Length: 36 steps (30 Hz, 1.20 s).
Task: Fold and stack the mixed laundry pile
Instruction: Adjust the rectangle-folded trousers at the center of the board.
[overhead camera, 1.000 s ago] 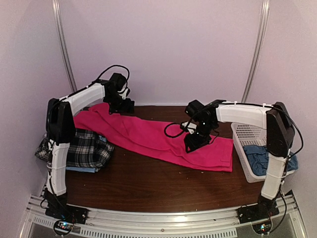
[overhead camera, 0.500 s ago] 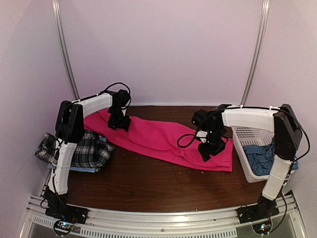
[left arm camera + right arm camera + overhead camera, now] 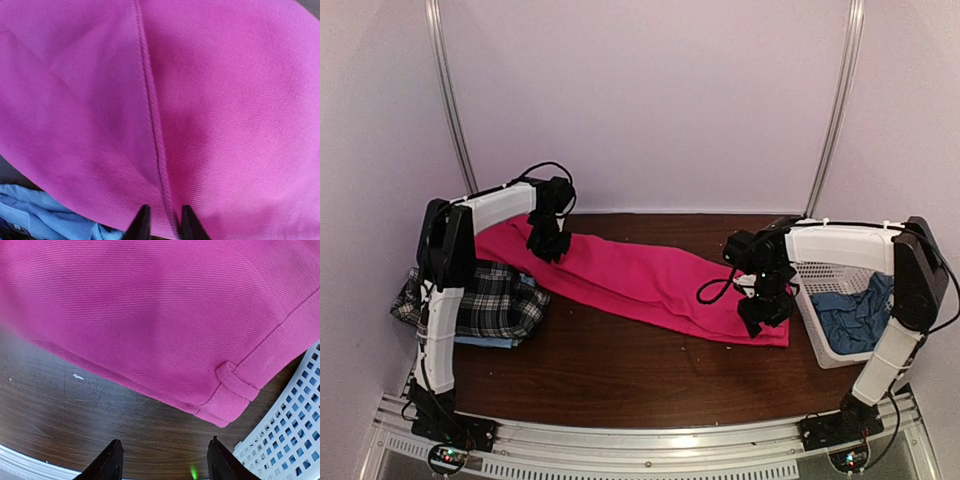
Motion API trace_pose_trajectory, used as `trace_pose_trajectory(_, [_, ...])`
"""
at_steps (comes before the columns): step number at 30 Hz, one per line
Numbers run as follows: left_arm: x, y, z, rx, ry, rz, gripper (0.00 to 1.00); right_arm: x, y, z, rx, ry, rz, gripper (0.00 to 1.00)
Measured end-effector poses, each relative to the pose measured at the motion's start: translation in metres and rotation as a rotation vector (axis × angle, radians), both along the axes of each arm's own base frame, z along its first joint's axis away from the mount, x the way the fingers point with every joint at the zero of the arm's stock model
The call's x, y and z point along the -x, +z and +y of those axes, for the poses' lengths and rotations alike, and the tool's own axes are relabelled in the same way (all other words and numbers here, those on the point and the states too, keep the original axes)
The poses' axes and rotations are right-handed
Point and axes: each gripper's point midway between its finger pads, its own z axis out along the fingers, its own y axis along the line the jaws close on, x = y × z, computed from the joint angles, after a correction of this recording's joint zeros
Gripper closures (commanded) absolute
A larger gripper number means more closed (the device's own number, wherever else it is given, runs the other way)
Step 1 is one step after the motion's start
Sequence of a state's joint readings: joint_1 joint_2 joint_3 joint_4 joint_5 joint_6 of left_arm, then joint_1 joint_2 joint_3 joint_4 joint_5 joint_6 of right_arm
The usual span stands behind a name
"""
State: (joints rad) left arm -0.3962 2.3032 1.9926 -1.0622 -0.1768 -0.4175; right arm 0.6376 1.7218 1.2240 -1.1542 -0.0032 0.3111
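The hot-pink trousers (image 3: pixel 640 275) lie spread across the table from back left to front right. My left gripper (image 3: pixel 548 245) is down on their left end. In the left wrist view its tips (image 3: pixel 162 225) are nearly together, pinching a raised seam of the trousers (image 3: pixel 200 100). My right gripper (image 3: pixel 765 315) hovers open over the waistband corner. In the right wrist view that gripper (image 3: pixel 165 462) is wide over bare wood, just short of the trousers (image 3: pixel 150 315) and their belt loop (image 3: pixel 235 382). The plaid shirt (image 3: pixel 490 300) lies folded at the left on a light blue shirt (image 3: pixel 480 342).
A white lattice basket (image 3: pixel 810 262) stands at the right edge with a duller blue cloth (image 3: pixel 855 315) inside. Its wall (image 3: pixel 285 440) is right beside the right gripper. The light blue shirt (image 3: pixel 30 210) shows below the trousers' edge. Dark wooden table (image 3: pixel 75 410) runs along the front.
The left gripper came down onto the trousers' left end and closed on the seam. The right arm swung right and nearer, from the trousers' middle to the waistband corner by the basket.
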Motion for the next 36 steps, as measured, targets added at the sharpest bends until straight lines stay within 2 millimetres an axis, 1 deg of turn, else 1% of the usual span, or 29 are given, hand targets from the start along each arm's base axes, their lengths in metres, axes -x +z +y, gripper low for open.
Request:
trace_pose_trajectory(3, [0.001,0.006,0.002,0.045,0.019,-0.007,0.88,0.002,0.01,-0.001,-0.012,0.006,-0.022,0.44])
trace_pose_trajectory(6, [0.001,0.002,0.007,0.066,0.041,0.005,0.89,0.002,0.011,-0.006,0.021,0.027,-0.025,0.46])
trace_pose_trajectory(8, [0.003,-0.003,0.01,0.074,0.05,0.015,0.9,0.001,0.009,-0.006,0.03,0.041,-0.027,0.47])
trace_pose_trajectory(11, [0.004,-0.006,0.011,0.088,0.061,0.025,0.91,-0.005,0.003,-0.008,0.07,0.071,-0.024,0.48])
trace_pose_trajectory(17, [0.003,-0.006,0.007,0.11,0.07,0.021,0.91,-0.018,-0.014,-0.009,0.141,0.141,-0.005,0.5])
trace_pose_trajectory(20, [0.002,-0.008,0.007,0.121,0.077,0.021,0.91,-0.022,-0.018,-0.013,0.175,0.177,-0.004,0.54])
trace_pose_trajectory(25, [0.005,-0.014,0.006,0.134,0.089,0.032,0.88,-0.026,-0.025,-0.018,0.225,0.213,0.004,0.58])
trace_pose_trajectory(27, [0.005,-0.015,0.006,0.137,0.095,0.033,0.85,-0.028,-0.031,-0.018,0.236,0.221,0.01,0.57])
trace_pose_trajectory(29, [0.004,-0.015,0.006,0.141,0.1,0.03,0.84,-0.028,-0.035,-0.018,0.243,0.226,0.018,0.53])
trace_pose_trajectory(36, [0.003,-0.015,0.005,0.15,0.112,0.025,0.8,-0.028,-0.035,-0.017,0.25,0.249,0.02,0.42])
